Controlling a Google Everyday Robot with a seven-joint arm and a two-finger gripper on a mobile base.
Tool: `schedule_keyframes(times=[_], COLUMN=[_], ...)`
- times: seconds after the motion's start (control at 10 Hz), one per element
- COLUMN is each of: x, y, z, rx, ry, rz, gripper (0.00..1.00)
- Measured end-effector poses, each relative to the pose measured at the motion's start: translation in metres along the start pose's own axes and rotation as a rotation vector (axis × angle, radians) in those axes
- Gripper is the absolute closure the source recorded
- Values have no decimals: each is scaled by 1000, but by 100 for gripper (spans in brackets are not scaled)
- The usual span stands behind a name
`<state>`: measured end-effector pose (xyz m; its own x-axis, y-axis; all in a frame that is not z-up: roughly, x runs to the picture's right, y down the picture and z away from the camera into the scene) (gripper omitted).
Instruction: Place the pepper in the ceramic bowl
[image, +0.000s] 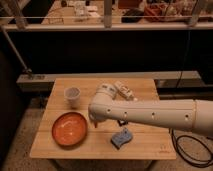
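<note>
The ceramic bowl (70, 129), wide, shallow and glossy orange inside, sits on the front left of the wooden table (150, 147). My white arm reaches in from the right across the table's middle. The gripper (94, 121) hangs at the arm's end, just right of the bowl's rim and a little above the tabletop. The pepper is just in view, most likely; whether the gripper carries it I cannot tell.
A small white cup (73, 95) stands behind the bowl. A flat red-and-white packet (125, 91) lies at the table's back, partly behind the arm. A blue object (121, 138) rests on the table in front of the arm. A black cable (187, 150) lies on the floor at right.
</note>
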<state>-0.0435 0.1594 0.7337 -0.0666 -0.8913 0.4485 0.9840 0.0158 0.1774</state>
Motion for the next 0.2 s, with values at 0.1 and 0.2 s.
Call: schedule_keyframes(times=[0.1, 0.2], x=[0, -1], y=[-12, -25], z=[1, 4], rx=[1, 3], ry=[0, -1], rz=[-12, -25], gripper=[95, 95])
